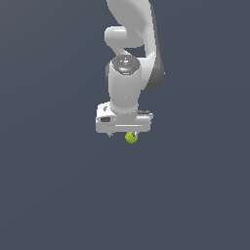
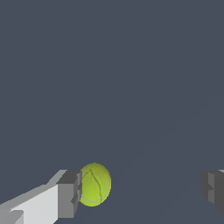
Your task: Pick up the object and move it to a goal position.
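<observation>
Gripper [image 2: 142,188] spread wide, grasping nothing. Tennis ball [image 2: 95,184] lodged against one finger pad [image 2: 70,192], far from the other; probably awaiting closure before any lift.

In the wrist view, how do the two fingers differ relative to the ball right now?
One finger sits right against the ball; the other finger stands well apart from it, with open space between. The near finger shows its pad and pale body; the far one is cut off at the frame edge. Both pads are dark grey. The tool is open, so the ball is not clamped.
</observation>
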`<state>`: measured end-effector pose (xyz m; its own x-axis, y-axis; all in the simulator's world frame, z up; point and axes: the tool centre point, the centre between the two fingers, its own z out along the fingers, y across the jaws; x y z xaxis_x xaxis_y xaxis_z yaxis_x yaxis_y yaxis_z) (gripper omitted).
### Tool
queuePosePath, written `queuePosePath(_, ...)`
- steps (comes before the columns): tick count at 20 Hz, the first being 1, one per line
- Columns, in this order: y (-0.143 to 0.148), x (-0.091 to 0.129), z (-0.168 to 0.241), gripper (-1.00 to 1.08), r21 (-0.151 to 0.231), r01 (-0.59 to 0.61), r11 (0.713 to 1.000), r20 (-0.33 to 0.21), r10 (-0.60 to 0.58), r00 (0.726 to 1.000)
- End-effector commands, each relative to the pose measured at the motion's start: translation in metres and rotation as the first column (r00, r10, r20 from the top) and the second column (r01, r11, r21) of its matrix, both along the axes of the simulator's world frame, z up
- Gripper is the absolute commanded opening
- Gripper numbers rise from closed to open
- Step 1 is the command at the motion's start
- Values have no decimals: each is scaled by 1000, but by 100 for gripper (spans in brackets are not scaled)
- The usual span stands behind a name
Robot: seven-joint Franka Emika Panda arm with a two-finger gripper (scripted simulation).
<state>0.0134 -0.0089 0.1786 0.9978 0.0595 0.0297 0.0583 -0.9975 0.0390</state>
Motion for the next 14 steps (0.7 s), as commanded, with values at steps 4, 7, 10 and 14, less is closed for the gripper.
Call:
queuePosePath(4,7,-11,-15,100,3,-77,997,-8,77,997)
queuePosePath(7,12,-20,-27,100,7,-139,990,-13,139,990)
queuePosePath(10,19,-33,-40,100,12,-215,977,-19,215,976)
queuePosePath(14,29,-51,-59,100,20,-319,947,-26,320,947)
